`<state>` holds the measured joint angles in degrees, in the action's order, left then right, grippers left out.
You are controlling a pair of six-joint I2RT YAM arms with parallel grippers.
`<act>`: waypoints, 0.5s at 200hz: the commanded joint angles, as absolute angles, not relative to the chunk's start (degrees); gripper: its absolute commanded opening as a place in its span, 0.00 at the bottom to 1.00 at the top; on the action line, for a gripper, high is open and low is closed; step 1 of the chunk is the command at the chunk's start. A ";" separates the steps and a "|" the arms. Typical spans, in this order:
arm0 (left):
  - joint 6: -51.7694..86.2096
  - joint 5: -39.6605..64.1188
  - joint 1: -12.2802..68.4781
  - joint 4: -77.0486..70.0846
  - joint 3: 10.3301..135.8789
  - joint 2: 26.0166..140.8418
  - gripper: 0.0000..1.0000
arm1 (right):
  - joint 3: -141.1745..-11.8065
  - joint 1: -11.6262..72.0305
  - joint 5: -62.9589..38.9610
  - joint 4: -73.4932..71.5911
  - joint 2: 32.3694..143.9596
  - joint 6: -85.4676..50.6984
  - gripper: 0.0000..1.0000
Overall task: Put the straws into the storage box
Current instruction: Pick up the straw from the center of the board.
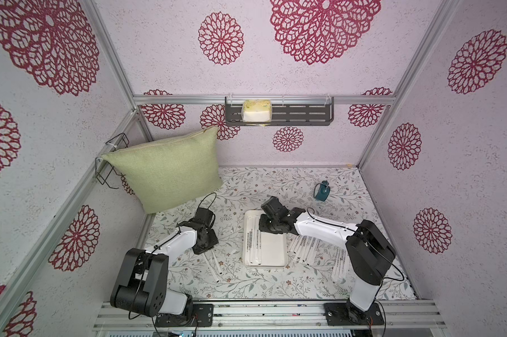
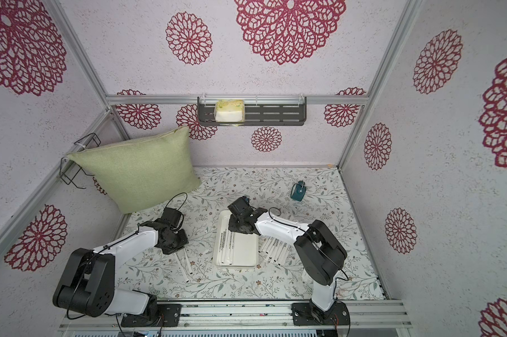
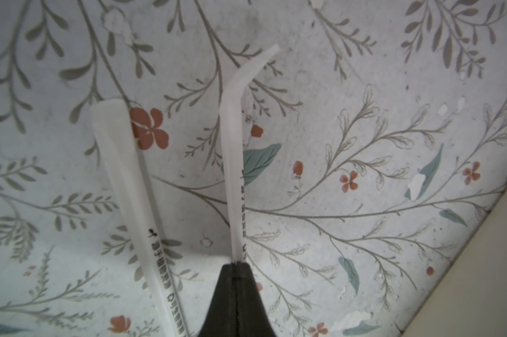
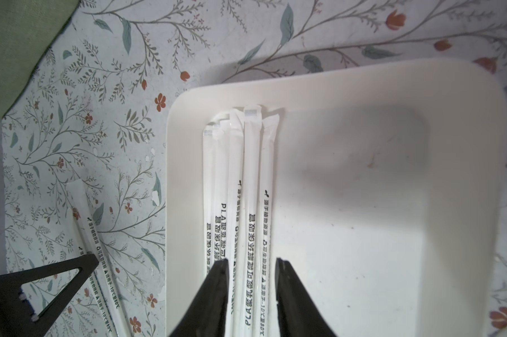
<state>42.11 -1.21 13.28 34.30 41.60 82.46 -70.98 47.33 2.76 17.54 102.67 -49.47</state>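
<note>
The storage box (image 1: 281, 264) is a shallow white tray in the middle of the floral table. Several wrapped straws (image 4: 249, 175) lie side by side along its left inner wall. My right gripper (image 4: 250, 261) hovers low over them, jaws apart, astride two or three without pinching. More straws (image 1: 310, 248) lie fanned out on the table to the box's right, partly under the right arm. Left of the box, my left gripper (image 3: 237, 264) is shut on one straw (image 3: 231, 163) with a bent end. A second straw (image 3: 135, 204) lies loose beside it.
A green cushion (image 1: 167, 172) leans in the back left corner. A teal cup (image 1: 322, 191) stands at the back right of the table. A dark slotted shelf (image 1: 304, 113) on the back wall holds a tissue pack. A wire rack (image 1: 112, 163) hangs on the left wall.
</note>
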 commanded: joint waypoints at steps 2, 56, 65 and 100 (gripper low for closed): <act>42.71 -1.59 14.43 33.46 41.85 80.33 0.00 | -70.39 46.69 2.88 16.96 99.67 -47.99 0.34; 41.17 -1.66 16.74 36.76 46.76 75.90 0.00 | -69.01 45.79 2.55 16.22 98.70 -47.99 0.34; 40.81 -1.22 16.91 37.24 47.61 75.36 0.00 | -68.98 45.63 2.55 16.25 98.44 -47.99 0.34; 41.75 0.88 21.20 37.29 53.94 73.37 0.00 | -68.10 43.66 2.98 16.40 96.50 -47.82 0.33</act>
<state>41.65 -0.45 17.54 36.99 49.32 74.94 -68.62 45.47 2.68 16.67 100.97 -49.04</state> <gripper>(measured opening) 0.049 0.335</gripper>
